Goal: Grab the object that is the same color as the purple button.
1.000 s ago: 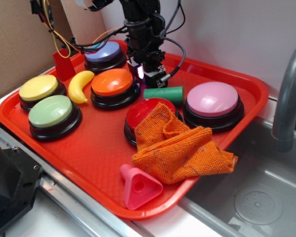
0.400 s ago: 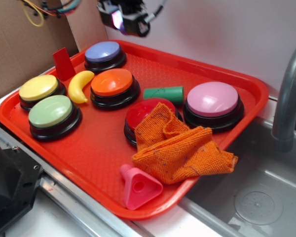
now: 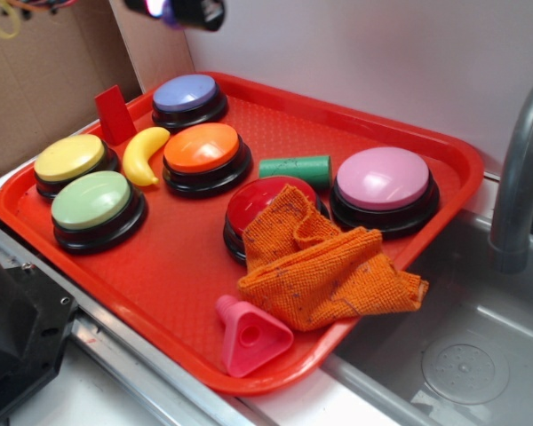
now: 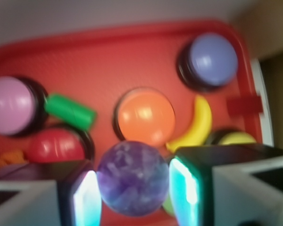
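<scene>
Clamped from both sides, the purple ball (image 4: 132,178) sits between the two fingers (image 4: 87,197) of the gripper (image 4: 132,190). Their glowing pads press its left and right flanks. In the wrist view the ball looks mottled violet and rounded, though blur hides any fine texture. In the exterior view only a dark edge of the gripper (image 3: 185,11) shows at the top of the frame, high above the tray's far left corner, and the ball cannot be made out there.

Below lies the red tray (image 3: 355,120). The pink button (image 3: 384,177) stands near the right edge. The orange cloth (image 3: 324,266) is crumpled toward the near right edge and covers part of the red button (image 3: 262,200). The orange button (image 3: 202,148) sits near the middle of the tray. The green button (image 3: 91,201) and the yellow button (image 3: 69,158) are by the left edge. The purple button (image 3: 186,93), periwinkle on a black base, stands at the far left corner. The green cylinder (image 3: 295,167) lies on its side between the orange and pink buttons. The banana (image 3: 145,153) lies just beside the orange button. A pink funnel (image 3: 249,335) lies at the near edge, and a small red block (image 3: 114,114) stands at the far left edge.
</scene>
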{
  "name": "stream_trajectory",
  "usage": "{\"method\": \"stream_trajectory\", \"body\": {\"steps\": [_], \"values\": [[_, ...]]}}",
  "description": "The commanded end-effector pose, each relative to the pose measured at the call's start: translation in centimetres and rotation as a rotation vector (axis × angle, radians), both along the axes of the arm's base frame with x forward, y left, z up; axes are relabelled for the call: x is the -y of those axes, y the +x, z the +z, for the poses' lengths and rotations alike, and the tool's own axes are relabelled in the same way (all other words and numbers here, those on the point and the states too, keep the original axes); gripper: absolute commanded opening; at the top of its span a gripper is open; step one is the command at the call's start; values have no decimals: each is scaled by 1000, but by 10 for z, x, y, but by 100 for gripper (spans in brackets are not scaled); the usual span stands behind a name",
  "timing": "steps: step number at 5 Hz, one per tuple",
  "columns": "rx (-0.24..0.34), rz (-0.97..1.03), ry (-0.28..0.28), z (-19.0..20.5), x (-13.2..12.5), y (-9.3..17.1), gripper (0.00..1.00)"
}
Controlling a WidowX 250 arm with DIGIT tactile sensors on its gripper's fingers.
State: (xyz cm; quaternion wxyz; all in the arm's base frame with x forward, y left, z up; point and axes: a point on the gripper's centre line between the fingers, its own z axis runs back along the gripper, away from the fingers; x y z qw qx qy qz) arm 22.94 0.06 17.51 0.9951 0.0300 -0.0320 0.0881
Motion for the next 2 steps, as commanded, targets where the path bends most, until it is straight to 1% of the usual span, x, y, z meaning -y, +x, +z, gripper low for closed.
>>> {"method": "stream_trajectory", "body": {"steps": [1, 2], "values": [[34, 21, 15, 4, 13, -18, 0], [-18, 39, 29, 10, 5, -21, 0]]}}
